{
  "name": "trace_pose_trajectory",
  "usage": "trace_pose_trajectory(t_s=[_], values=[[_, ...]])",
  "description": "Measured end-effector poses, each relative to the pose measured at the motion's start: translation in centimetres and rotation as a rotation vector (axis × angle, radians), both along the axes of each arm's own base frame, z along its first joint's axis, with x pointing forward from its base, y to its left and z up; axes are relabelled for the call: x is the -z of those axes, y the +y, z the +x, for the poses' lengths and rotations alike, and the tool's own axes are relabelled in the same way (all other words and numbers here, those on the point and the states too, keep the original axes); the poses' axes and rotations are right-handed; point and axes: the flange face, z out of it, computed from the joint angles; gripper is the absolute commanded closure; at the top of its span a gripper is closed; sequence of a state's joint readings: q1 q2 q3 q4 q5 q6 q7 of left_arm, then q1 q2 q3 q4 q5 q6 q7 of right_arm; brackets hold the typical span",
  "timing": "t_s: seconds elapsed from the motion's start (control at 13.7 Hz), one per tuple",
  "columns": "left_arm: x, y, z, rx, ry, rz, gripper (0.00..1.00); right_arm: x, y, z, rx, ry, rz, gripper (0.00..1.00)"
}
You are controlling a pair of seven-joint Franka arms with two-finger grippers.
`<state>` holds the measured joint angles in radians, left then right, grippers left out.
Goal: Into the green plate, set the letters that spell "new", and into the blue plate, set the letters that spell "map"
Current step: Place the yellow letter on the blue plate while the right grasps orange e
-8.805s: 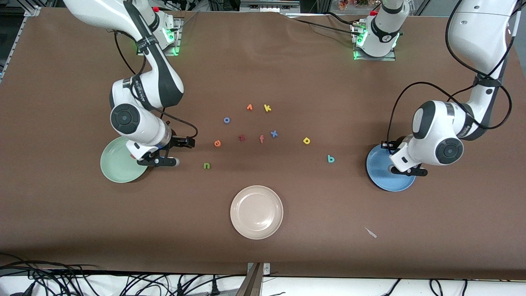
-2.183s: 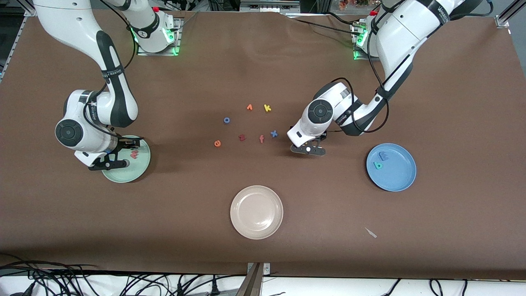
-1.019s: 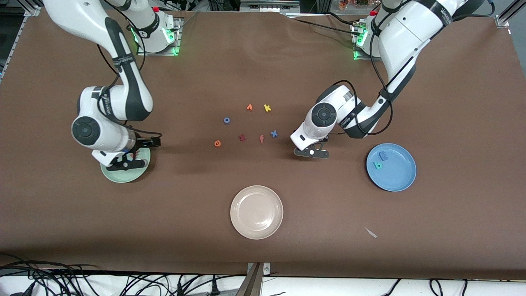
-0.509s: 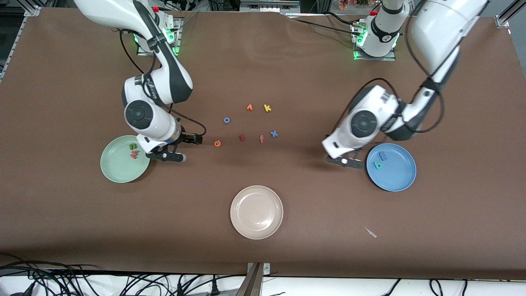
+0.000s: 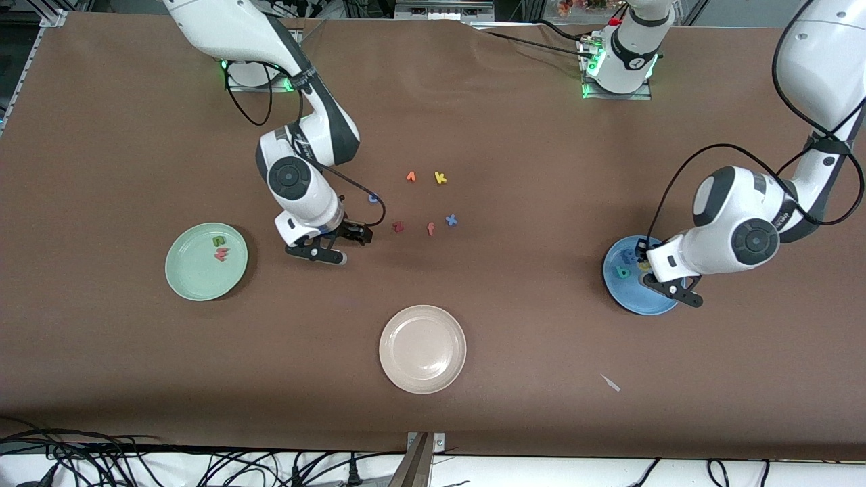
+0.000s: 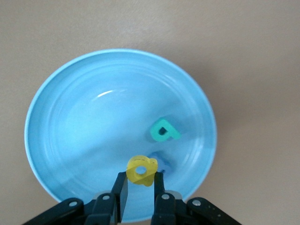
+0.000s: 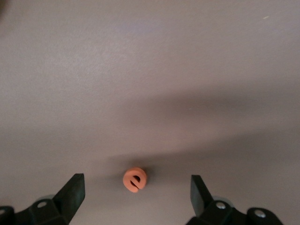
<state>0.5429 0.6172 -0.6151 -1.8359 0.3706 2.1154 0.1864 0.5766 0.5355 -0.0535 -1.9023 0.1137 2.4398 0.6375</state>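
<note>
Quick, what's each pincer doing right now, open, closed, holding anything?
Left pincer: closed on the small yellow foam letter a, over the round blue plate.
Right pincer: open, empty, above the small orange foam letter e.

The green n (image 5: 218,240) and pink w (image 5: 221,253) lie in the green plate (image 5: 186,277). The orange e (image 7: 134,179) lies on the bench. The blue plate (image 6: 61,117) holds the teal p (image 6: 163,132) and blue m (image 5: 630,256); the yellow a (image 6: 141,170) hangs pinched above it.

L gripper (image 6: 139,187) closed, wrist angled down | R gripper (image 7: 136,192) wide open, pointing down
</note>
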Motion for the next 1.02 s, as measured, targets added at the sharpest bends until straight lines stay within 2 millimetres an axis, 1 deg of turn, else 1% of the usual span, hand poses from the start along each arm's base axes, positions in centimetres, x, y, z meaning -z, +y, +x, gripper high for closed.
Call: trace_pose_trajectory(t_s=[0.07, 0.15, 0.22, 0.29, 0.36, 0.51, 0.65, 0.8, 0.87, 1.02], values=[[0.8, 0.4, 0.0, 0.008, 0.000, -0.016, 0.00, 0.7, 0.4, -0.2, 0.006, -0.003, 0.000, 0.03], [1.0, 0.4, 0.2, 0.016, -0.006, -0.024, 0.00, 1.2, 0.6, -0.4, 0.009, -0.003, -0.002, 0.04], [0.5, 0.2, 0.5, 0.031, -0.018, -0.029, 0.00, 1.6, 0.8, -0.5, 0.009, 0.000, -0.004, 0.05], [-0.6, -0.1, 1.2, 0.041, -0.038, -0.031, 0.00, 1.9, 0.9, -0.6, 0.006, 0.003, -0.006, 0.07], [-2.2, -0.3, 1.9, 0.048, -0.050, -0.026, 0.00, 2.1, 1.0, -0.8, 0.003, 0.006, -0.009, 0.09], [-6.5, -1.2, 3.2, 0.064, -0.057, -0.014, 0.00, 2.8, 1.2, -1.2, -0.003, 0.011, -0.013, 0.20], [-10.8, -3.0, 3.7, 0.075, -0.044, 0.002, 0.00, 3.4, 1.2, -1.4, -0.004, 0.015, -0.017, 0.28], [-14.9, -4.9, 3.2, 0.068, -0.027, 0.032, 0.00, 3.7, 1.2, -1.4, -0.004, 0.016, -0.018, 0.35], [-17.3, -6.3, 2.7, 0.065, -0.018, 0.045, 0.00, 3.7, 1.2, -1.4, -0.004, 0.016, -0.018, 0.38], [-22.1, -9.9, 1.6, 0.059, -0.028, 0.056, 0.00, 3.7, 1.2, -1.4, -0.004, 0.016, -0.018, 0.45]])
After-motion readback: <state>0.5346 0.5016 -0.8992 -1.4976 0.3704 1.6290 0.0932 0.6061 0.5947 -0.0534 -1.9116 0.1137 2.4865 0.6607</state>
